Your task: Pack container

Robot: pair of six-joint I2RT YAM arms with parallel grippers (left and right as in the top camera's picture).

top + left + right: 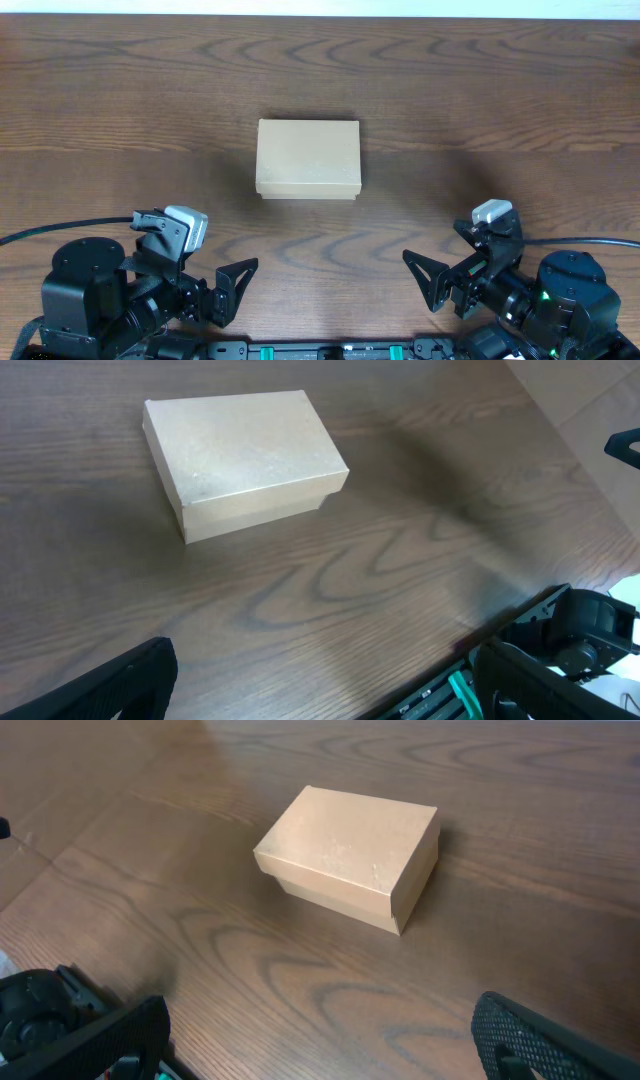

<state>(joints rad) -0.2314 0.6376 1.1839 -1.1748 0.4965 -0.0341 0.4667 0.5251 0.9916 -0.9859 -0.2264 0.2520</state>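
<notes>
The container (308, 158) is a small tan cardboard box, lid closed, near the middle of the wooden table. It also shows in the left wrist view (243, 458) and the right wrist view (350, 855). My left gripper (232, 290) is open and empty at the front left, well short of the box. My right gripper (428, 277) is open and empty at the front right, also well short of it. No marker pens show.
The dark wooden table (500, 100) runs across the whole view. Its front edge and a black rail (330, 350) lie between the two arm bases. Black cables run off both sides.
</notes>
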